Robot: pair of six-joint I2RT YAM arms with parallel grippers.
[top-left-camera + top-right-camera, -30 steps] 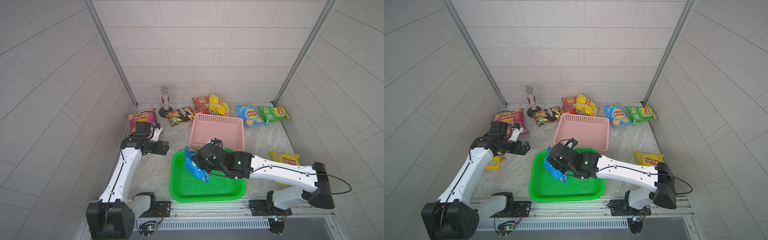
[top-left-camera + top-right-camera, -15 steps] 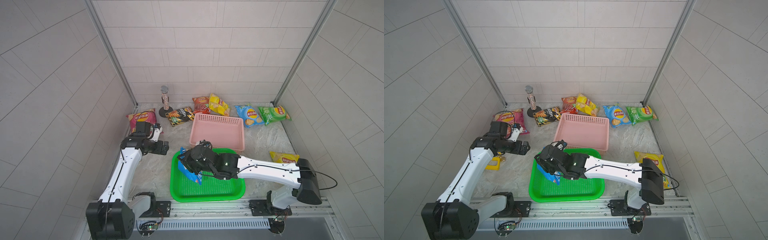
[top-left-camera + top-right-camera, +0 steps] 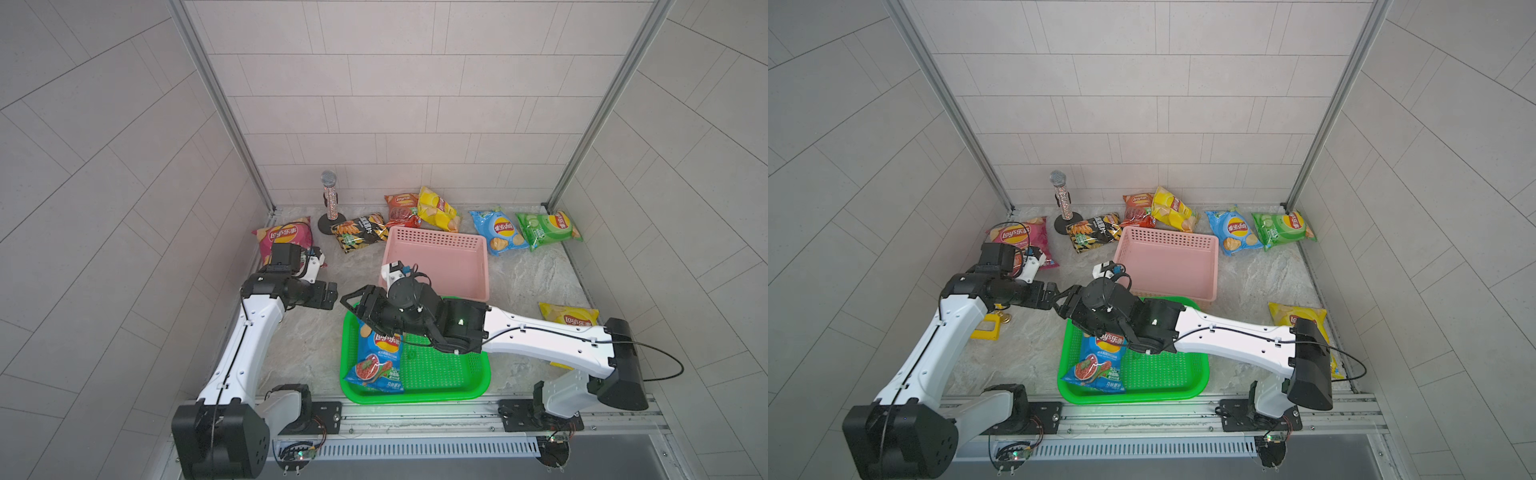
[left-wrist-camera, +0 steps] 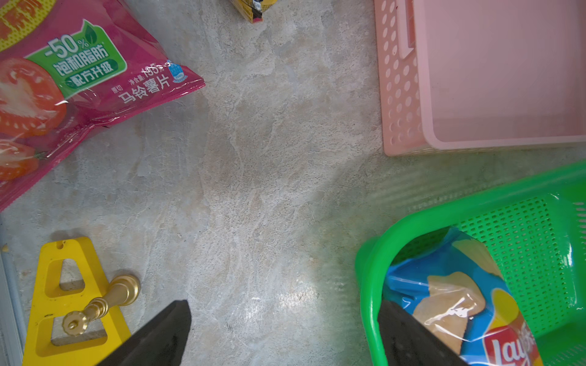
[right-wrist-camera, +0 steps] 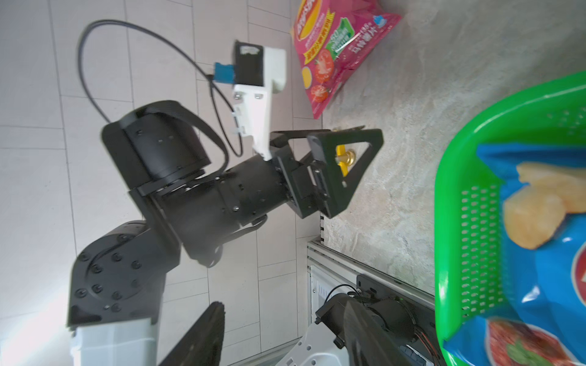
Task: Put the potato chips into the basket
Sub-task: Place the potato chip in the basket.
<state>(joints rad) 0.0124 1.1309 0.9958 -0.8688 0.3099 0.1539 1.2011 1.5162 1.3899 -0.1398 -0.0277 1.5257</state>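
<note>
Right wrist view shows the right gripper (image 5: 285, 342) with its two dark fingers spread and nothing between them. The blue bag (image 5: 539, 253) lies off to one side, inside the green basket (image 5: 450, 190).

In both top views that bag (image 3: 376, 357) rests in the left half of the green basket (image 3: 415, 397), in the lower middle of the frame, with its upper end under the right gripper (image 3: 357, 309). The left gripper (image 4: 285, 336) is also wide apart and empty, over the bare table (image 4: 253, 158).

Seven bags are outside the baskets. The magenta bag (image 3: 282, 241) is at centre left. The black bag (image 3: 359, 232), red bag (image 3: 401, 205), yellow bag (image 3: 436, 208), light-blue bag (image 3: 496, 230) and green bag (image 3: 546, 224) lie along the back. A second yellow bag (image 3: 567, 320) lies at the right. The pink basket (image 3: 432, 239) holds nothing.

These bags are probably very light, puffed with air and soft. Their glossy film looks slippery and the chips inside would crush easily. The flat crimped seam at either end, or a corner, seems the safest hold; squeezing the swollen middle could make the bag squirt out or break the chips.
</note>
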